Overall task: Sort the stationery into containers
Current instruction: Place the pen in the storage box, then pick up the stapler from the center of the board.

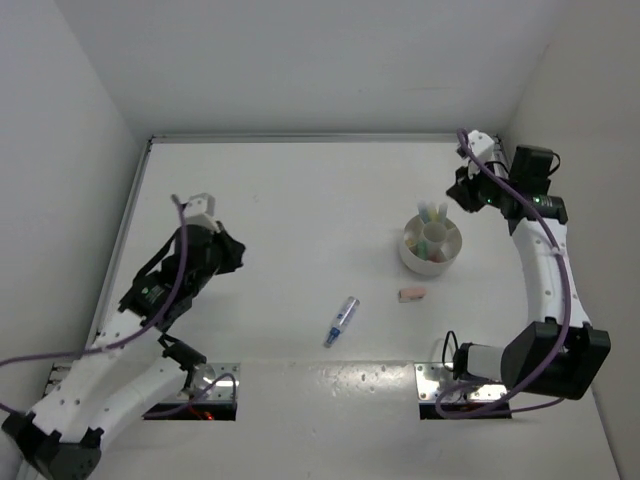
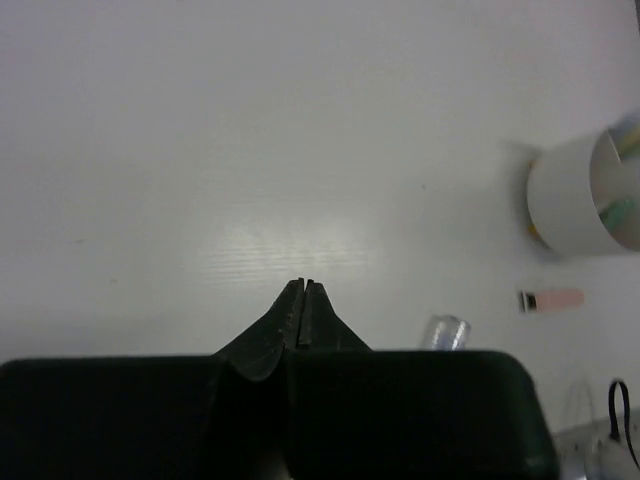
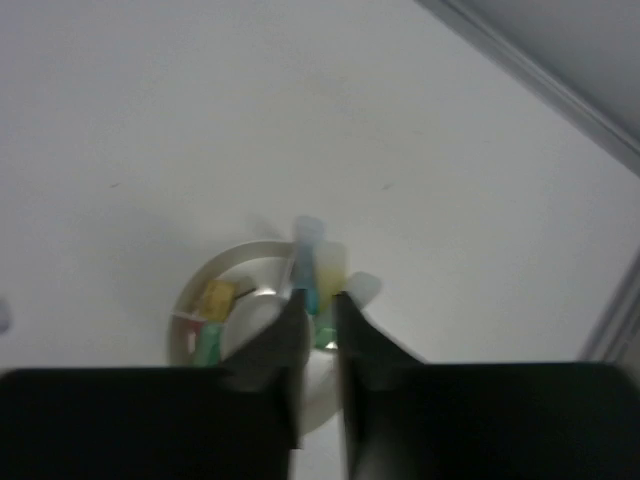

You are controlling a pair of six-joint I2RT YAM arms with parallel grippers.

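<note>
Left gripper (image 2: pixel 303 287) is clenched, its two dark tips pressed together with nothing between them, over a bare stretch of the white table (image 2: pixel 250 150) on the left side. Off to its right a blue pen (image 1: pixel 341 322) lies alone on the table at a slant. Further right a pink eraser (image 1: pixel 412 294) lies flat, near the front of the round white bowl (image 1: pixel 430 265) but not touching it. Pens stand in the bowl's compartments: one yellow and two bluish pens (image 1: pixel 433 212) lean out over the far rim and a green pen (image 1: pixel 432 240) sits near the middle. Right gripper (image 3: pixel 318 300) hangs by the bowl's far right side, jaws drawn close with a slim gap between them. The wrist view is blurred, but they grip nothing.
</note>
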